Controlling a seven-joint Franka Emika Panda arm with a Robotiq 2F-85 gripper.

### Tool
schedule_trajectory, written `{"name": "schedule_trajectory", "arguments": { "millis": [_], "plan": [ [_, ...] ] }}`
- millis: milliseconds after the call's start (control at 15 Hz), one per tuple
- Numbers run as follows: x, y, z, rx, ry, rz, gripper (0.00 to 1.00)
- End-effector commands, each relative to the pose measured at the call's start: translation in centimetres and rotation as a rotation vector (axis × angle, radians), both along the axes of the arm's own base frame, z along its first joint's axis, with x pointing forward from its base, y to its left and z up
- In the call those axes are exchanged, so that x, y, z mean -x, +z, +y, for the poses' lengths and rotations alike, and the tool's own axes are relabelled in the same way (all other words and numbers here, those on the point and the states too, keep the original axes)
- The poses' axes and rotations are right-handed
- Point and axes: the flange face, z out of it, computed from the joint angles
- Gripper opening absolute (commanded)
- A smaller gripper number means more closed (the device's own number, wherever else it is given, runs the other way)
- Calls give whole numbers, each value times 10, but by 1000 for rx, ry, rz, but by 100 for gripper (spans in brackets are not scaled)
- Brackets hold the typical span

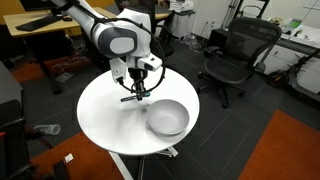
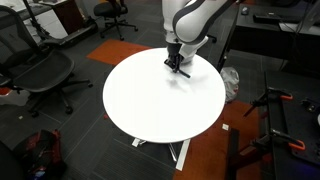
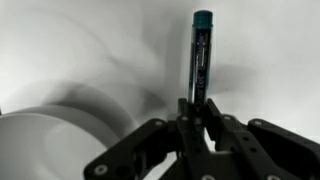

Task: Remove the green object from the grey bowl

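My gripper (image 1: 137, 90) is shut on the green object (image 1: 135, 98), a thin teal marker-like stick, and holds it just above the round white table (image 1: 105, 115). In the wrist view the stick (image 3: 201, 50) points away from the jaws (image 3: 198, 108), with its teal cap at the far end. The grey bowl (image 1: 167, 118) stands on the table beside the gripper, apart from it, and looks empty. Its rim shows at the lower left of the wrist view (image 3: 40, 140). In an exterior view the gripper (image 2: 177, 66) hangs over the table's far part; I cannot make out the bowl there.
Black office chairs (image 1: 235, 55) (image 2: 40, 75) stand around the table. Desks with clutter line the back (image 1: 40, 25). A white bin (image 2: 230, 82) sits by the table's edge. The table (image 2: 160, 100) stands on a thin pedestal base.
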Motion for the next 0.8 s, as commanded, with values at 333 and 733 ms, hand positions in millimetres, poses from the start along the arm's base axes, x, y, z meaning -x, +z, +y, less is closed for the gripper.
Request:
{"name": "schedule_trajectory", "arguments": {
  "millis": [333,733],
  "plan": [
    [3,-12,0,16,11,-15,51],
    [4,5,5,27,13,-39,97]
  ]
}}
